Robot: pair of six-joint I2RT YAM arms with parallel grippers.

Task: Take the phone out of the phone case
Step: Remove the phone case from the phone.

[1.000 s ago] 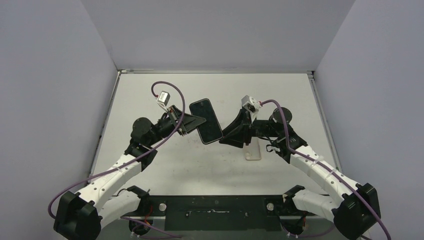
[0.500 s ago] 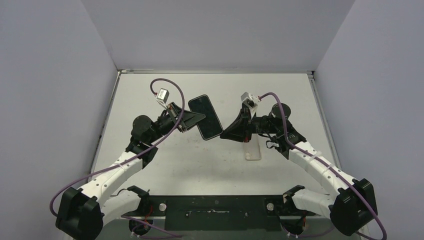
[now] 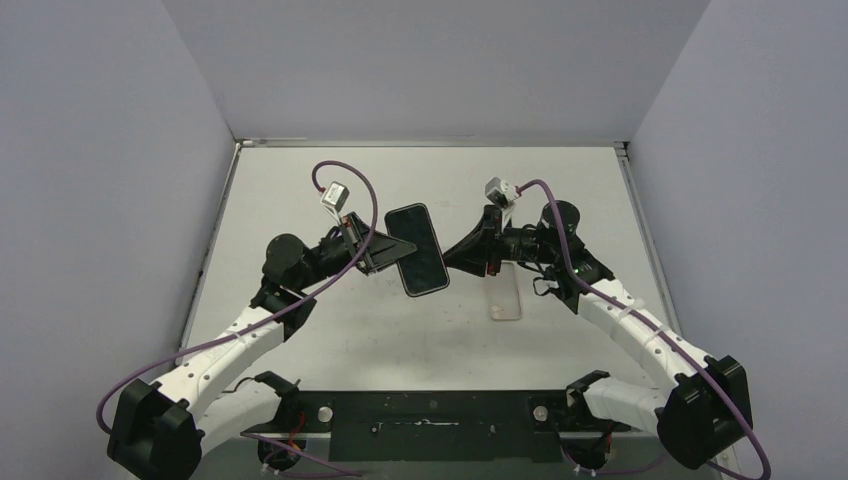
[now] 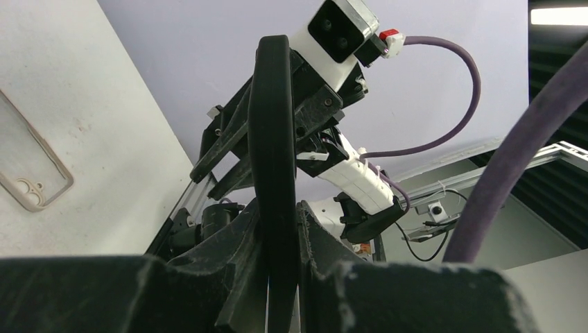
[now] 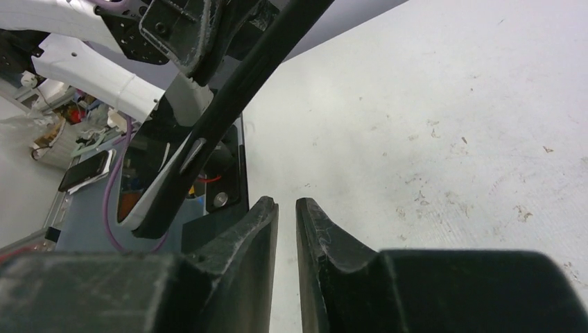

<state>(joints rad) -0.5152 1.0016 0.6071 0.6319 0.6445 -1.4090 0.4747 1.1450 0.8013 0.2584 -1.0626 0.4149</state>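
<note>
Phone (image 3: 418, 250) still in its black case, clamped in left gripper (image 3: 393, 252); another case (image 3: 506, 303) lies empty at its 4 o'clock. Right gripper (image 3: 452, 262) near-together, holding nothing. Not done yet.

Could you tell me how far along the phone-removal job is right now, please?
Not done: another case lies empty on the table, and the phone is still in its black one. In hand: the left claw grips the phone by its edge in the air; the right claw, nearly closed, holds nothing beside it. Left: getting the phone out of its case.
</note>
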